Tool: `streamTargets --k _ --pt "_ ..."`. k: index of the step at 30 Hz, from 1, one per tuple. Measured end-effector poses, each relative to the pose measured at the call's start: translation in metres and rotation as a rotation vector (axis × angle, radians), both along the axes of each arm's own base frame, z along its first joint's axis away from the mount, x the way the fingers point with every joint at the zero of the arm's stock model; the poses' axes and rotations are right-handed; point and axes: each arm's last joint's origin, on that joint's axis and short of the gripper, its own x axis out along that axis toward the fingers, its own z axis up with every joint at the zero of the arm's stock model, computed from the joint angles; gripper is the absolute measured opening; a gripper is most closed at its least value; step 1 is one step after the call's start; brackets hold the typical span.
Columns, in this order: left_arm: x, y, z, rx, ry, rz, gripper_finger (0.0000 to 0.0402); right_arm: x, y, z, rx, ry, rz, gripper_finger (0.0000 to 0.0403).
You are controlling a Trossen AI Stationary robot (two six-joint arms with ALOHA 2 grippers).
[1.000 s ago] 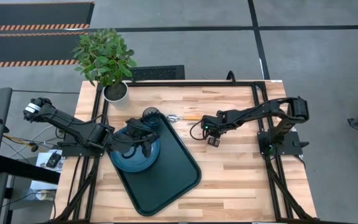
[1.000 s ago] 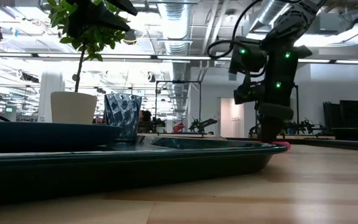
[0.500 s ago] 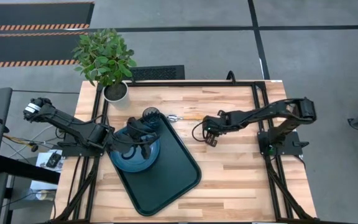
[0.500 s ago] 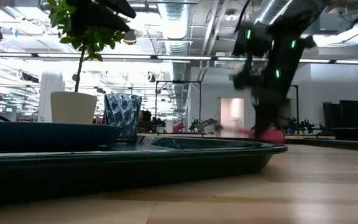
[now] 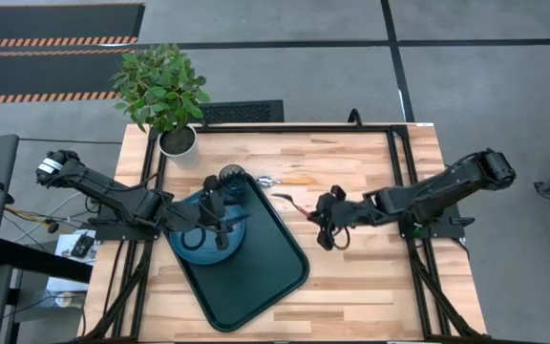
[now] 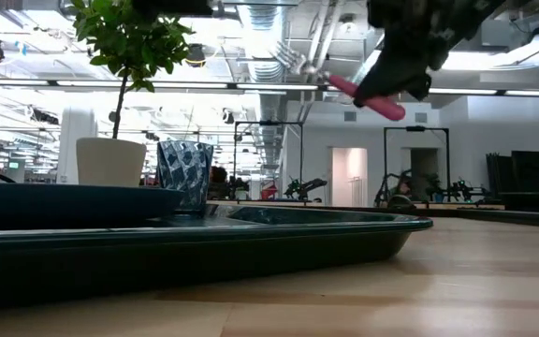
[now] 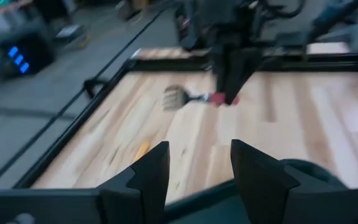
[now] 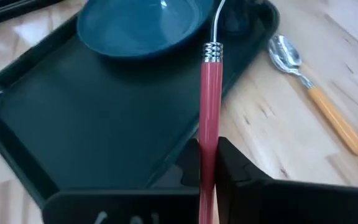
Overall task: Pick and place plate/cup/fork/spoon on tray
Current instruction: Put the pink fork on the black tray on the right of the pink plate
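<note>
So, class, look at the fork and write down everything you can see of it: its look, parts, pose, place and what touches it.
The fork has a straight red-pink handle that looks plastic, a ribbed silver collar and a thin metal neck leading to silver tines. The right claw is shut on the handle's middle. It is held up off the table, tines raised and pointing toward the tray, just beside its edge. Only the claw touches it.

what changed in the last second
The right gripper, shut on the fork, has lifted it off the table; a second ago it was down at the tabletop. The right gripper has also edged toward the tray. The left gripper shifted a little above the plate. The plate, cup, tray and spoon stayed put.
</note>
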Motion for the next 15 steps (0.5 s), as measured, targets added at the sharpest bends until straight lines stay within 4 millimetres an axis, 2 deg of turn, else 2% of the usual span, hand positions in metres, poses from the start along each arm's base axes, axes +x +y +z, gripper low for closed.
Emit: streamTargets --k 7,11,15 --pt "0.003 -0.003 0.004 0.094 -0.017 -0.095 0.0172 0.005 0.026 0.001 -0.009 -0.095 0.034 0.0019" --pt "0.009 -0.004 -0.002 0.108 0.005 -0.092 0.0206 0.01 0.034 0.0 -0.013 -0.135 0.062 0.0019" --pt "0.019 -0.002 -0.013 0.101 0.041 -0.048 0.024 0.016 0.036 -0.011 -0.025 -0.113 0.063 0.0019"
